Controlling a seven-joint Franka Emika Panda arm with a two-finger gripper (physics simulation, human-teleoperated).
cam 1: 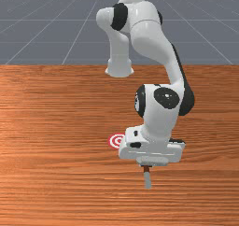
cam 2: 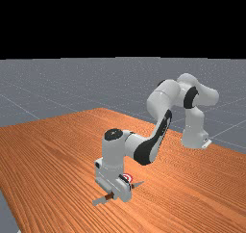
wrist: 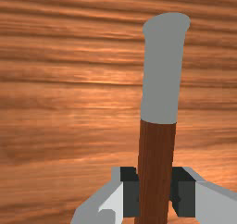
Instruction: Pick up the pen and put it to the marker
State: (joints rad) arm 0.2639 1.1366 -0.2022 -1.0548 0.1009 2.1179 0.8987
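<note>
In the front view, from left to right, a wide stretch of the table (cam 1: 42, 127) came first, its wood running out to the picture's left side. Its back edge ran straight across behind the arm's foot (cam 1: 119, 66). Well in from that edge lay the red and white target (cam 1: 112, 141), flat on the wood, its right part covered by the hand. Just to the right of it was the gripper (cam 1: 146, 166), and the pen (cam 1: 148, 179) stuck out from under the hand, its grey end toward the camera. To the right of the hand, the wood ran on to the picture's side.

In the far view, the table's near-left edge came first, then wood, with the pen's grey end well in from that edge. The hand crossed the pen's middle. The target showed just behind the hand, and the pen's pointed end showed to the right, near the target. The foot stood farthest right.

In the wrist view, the jaws were clamped on the brown part of the pen, touching it from both sides, with wood on either side of its grey end. Whether the pen touched the table, I could not tell.
</note>
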